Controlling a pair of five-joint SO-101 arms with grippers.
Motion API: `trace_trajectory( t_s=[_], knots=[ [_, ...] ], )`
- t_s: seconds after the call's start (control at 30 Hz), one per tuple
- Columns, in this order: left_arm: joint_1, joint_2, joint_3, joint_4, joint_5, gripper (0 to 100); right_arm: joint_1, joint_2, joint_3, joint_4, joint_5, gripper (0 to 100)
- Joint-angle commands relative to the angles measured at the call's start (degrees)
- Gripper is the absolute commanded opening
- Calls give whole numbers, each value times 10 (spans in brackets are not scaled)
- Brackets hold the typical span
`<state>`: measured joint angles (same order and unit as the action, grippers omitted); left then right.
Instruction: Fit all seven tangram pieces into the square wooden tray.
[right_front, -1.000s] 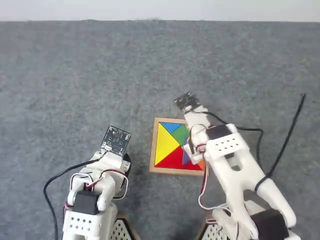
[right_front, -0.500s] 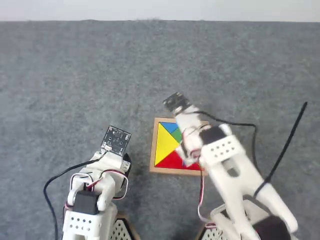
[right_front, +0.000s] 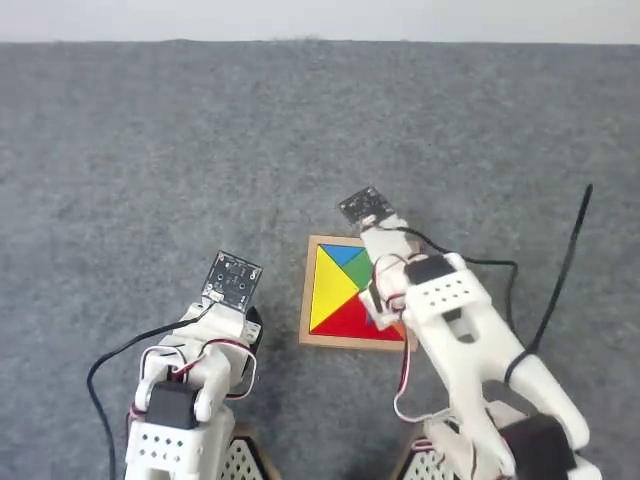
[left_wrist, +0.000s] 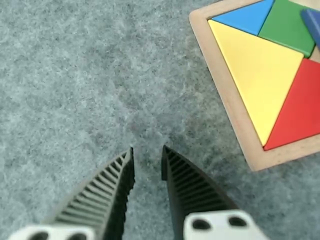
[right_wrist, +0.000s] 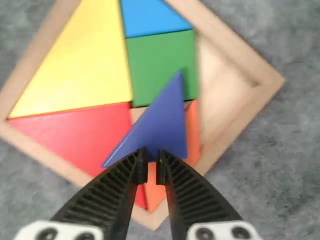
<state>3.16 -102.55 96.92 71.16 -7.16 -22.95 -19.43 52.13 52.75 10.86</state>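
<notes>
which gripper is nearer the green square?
Right. The right gripper holds the dark blue triangle over the green square; the left gripper is over carpet outside the tray.

We see a pale, matt wooden tray (left_wrist: 230, 95) on rough grey carpet (right_front: 200, 130). Its coloured pieces (left_wrist: 260, 75) look smooth.

Bright, even light, soft faint shadows

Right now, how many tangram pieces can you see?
6. In the tray: yellow triangle, red triangle, light blue triangle, green square, orange piece. The right gripper holds the dark blue triangle over them. A seventh may be hidden.
</notes>
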Motion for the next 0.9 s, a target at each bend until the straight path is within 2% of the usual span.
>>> trace_trajectory(
  t_s=[0.0, 0.3, 0.5, 0.73, 0.87],
  knots=[
    [1, -1, -4, 3, 4, 88, 28, 32, -30, -10, 13, 58],
    [1, -1, -4, 3, 4, 88, 35, 106, -103, -22, 32, 58],
    [1, -1, -4, 3, 4, 88, 80, 171, -164, -22, 34, 58],
    [1, -1, -4, 3, 4, 88, 90, 160, -167, -20, 49, 58],
    [1, -1, -4, 3, 4, 88, 89, 102, -161, -8, 36, 58]
  ],
)
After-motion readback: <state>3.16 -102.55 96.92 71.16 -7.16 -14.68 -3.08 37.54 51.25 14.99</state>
